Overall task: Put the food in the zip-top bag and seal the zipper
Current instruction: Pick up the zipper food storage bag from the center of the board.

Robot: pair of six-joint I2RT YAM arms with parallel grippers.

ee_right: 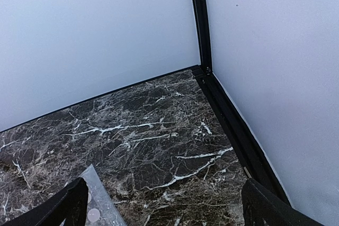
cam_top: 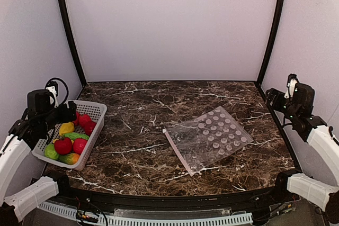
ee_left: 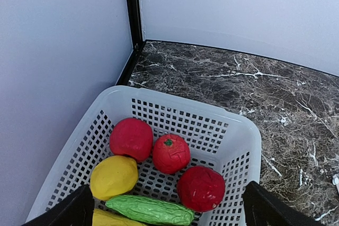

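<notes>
The food lies in a white mesh basket (cam_top: 98, 116) at the table's left edge: red pieces (cam_top: 63, 145), a yellow one (cam_top: 67, 127) and green ones (cam_top: 51, 152). In the left wrist view I see three red fruits (ee_left: 170, 153), a yellow lemon (ee_left: 113, 177) and a green cucumber (ee_left: 149, 210). My left gripper (cam_top: 62, 113) (ee_left: 167, 207) hovers open above the basket, touching nothing. The zip-top bag (cam_top: 212, 136) lies flat right of centre, its pink zipper (cam_top: 177, 152) along the left edge. A bag corner (ee_right: 94, 200) shows under my open right gripper (cam_top: 276, 99) (ee_right: 164, 205), which holds nothing.
The basket's white rim (ee_left: 185, 104) sits close to the left wall and the black corner post (ee_left: 132, 9). Dark marble tabletop (cam_top: 148, 109) spans between basket and bag. A black frame rail (ee_right: 233, 125) runs along the right wall.
</notes>
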